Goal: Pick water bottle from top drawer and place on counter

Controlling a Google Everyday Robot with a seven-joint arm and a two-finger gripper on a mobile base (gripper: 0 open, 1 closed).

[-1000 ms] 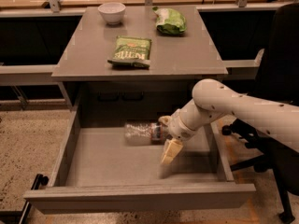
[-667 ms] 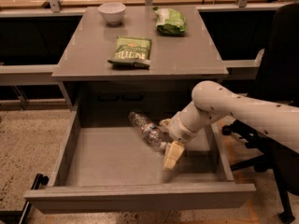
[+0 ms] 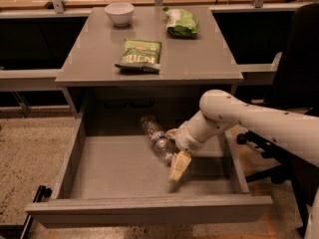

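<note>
Starting at the left, the top drawer (image 3: 73, 156) stands pulled fully out below the counter (image 3: 199, 59), and its grey floor on that side looks as it did a second ago. Up on the counter, the white bowl (image 3: 119, 13), the flat green snack bag (image 3: 141, 55) near the front edge and the crumpled green bag (image 3: 182, 23) further back have not shifted either.

The change is in the middle of the drawer. The water bottle (image 3: 153, 133) lay nearly level on the drawer floor a second ago. Now it lies pointing back toward the left, with its near end at the gripper (image 3: 174, 149). The gripper sits just right of the drawer's centre, its pale fingers open at the bottle's near end. It seems to have turned at the wrist more than travelled. The white arm (image 3: 249, 118) reaches in from the right much as before. Further right, a dark chair (image 3: 299, 73) stands beside the counter.

Since the gripper is still open, I judge that the grasp has not yet been made and the lift has not begun. The bottle's far end now sits close under the counter's front edge. It probably has to come forward, out over the drawer front, before it can rise onto the counter. The thin plastic may twist in the grip on the way.
</note>
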